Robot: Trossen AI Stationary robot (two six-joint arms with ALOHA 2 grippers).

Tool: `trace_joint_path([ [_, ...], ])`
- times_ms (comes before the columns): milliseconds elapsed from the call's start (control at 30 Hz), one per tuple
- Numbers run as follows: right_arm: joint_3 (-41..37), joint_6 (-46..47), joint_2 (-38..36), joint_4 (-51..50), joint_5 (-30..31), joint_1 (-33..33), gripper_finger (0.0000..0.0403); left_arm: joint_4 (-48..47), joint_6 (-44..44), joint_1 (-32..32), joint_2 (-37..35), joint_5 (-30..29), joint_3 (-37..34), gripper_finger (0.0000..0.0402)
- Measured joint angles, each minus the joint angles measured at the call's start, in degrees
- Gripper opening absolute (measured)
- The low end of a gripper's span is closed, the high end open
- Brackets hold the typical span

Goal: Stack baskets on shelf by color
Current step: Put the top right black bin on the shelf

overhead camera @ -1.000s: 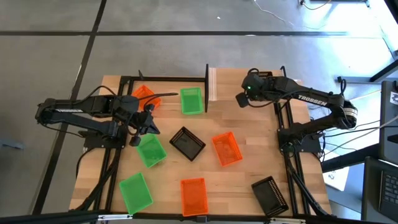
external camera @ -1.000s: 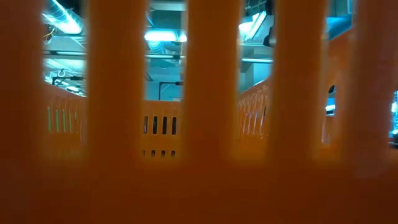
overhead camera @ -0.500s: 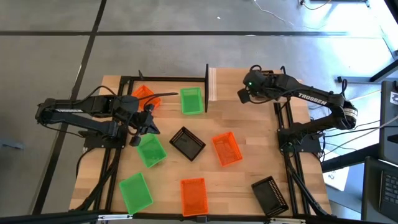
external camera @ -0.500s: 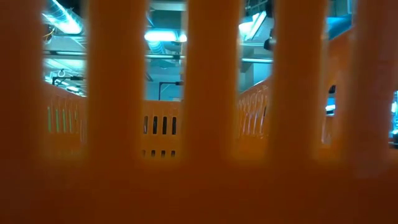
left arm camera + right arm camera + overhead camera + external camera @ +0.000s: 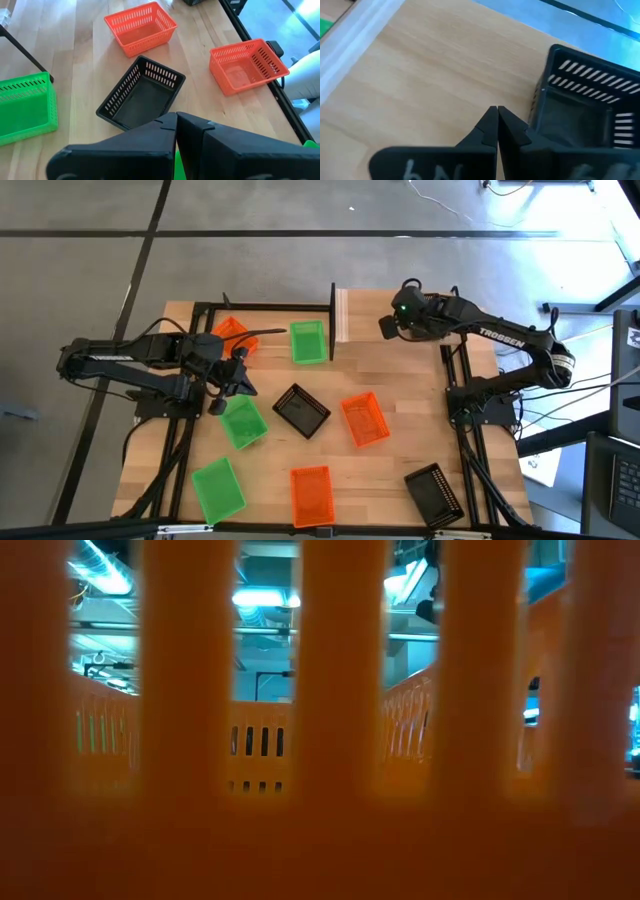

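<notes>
I note right gripper has crept slightly farther back, right of shelf, jaws clenched, empty. Black basket just beside it, ungrasped. Left gripper unmoved over green basket, clenched. No stacking gained.

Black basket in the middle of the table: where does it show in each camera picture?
High view: the black basket lies mid-table, turned askew.
Left wrist view: the black basket is at the centre.
Low view: not in it; a near orange wall fills the picture.
Right wrist view: not in it; a second black one shows.
Shared landmark: the neighbouring orange basket.
</notes>
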Motion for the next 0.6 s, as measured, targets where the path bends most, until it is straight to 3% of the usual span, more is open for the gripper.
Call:
trace_joint_path([
  [600,0.00,-0.20,0.00,-2.85,0.25,-3.72,0.0000,0.00,-0.02,0.00,0.00,0.00,-0.02,0.0000],
])
